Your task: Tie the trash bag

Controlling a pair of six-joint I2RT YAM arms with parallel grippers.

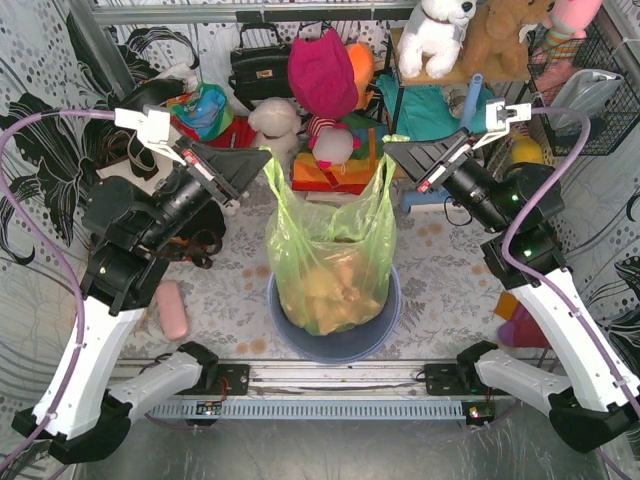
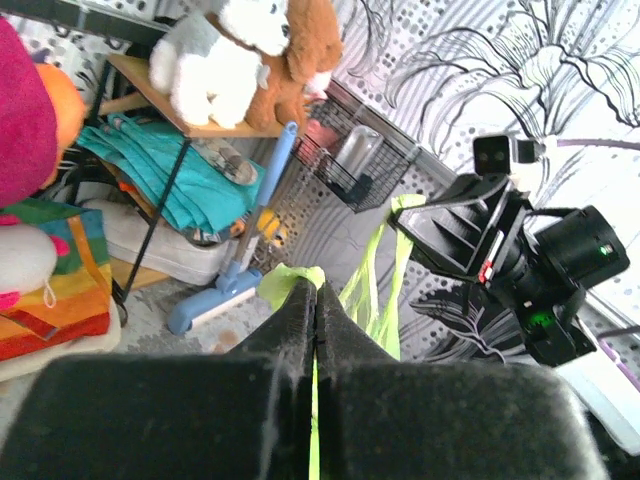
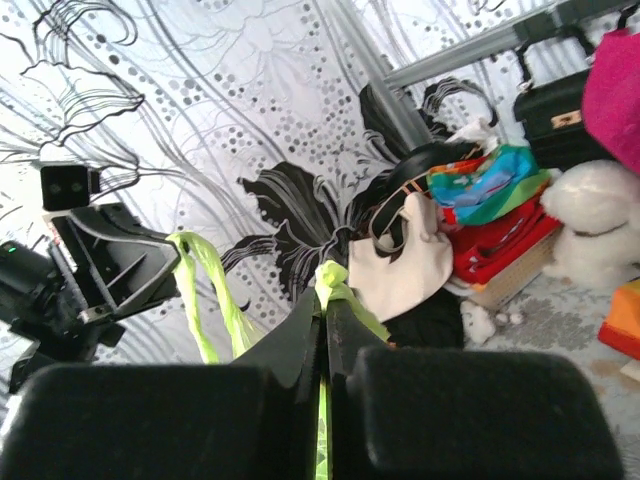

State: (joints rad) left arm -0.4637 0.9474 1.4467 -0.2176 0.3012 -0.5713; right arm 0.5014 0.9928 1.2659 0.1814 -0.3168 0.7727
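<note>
The trash bag (image 1: 330,250), thin light-green plastic with crumpled tan paper inside, stands upright in a round blue-grey bin (image 1: 340,345) at the table's middle. Its two top handles are pulled up and apart. My left gripper (image 1: 262,158) is shut on the left handle, and green plastic (image 2: 288,276) pokes out past its tips (image 2: 315,287). My right gripper (image 1: 390,148) is shut on the right handle, with a green nub (image 3: 335,280) above its tips (image 3: 326,300). Each wrist view shows the other gripper holding its stretched green strip (image 2: 385,285) (image 3: 205,290).
Behind the bag sit stuffed toys (image 1: 320,75), a black handbag (image 1: 258,65) and a shelf with plush animals (image 1: 470,35). A wire basket (image 1: 585,85) hangs at the right. A pink oblong thing (image 1: 172,308) lies near the left arm. A cream tote (image 3: 410,265) rests at the left back.
</note>
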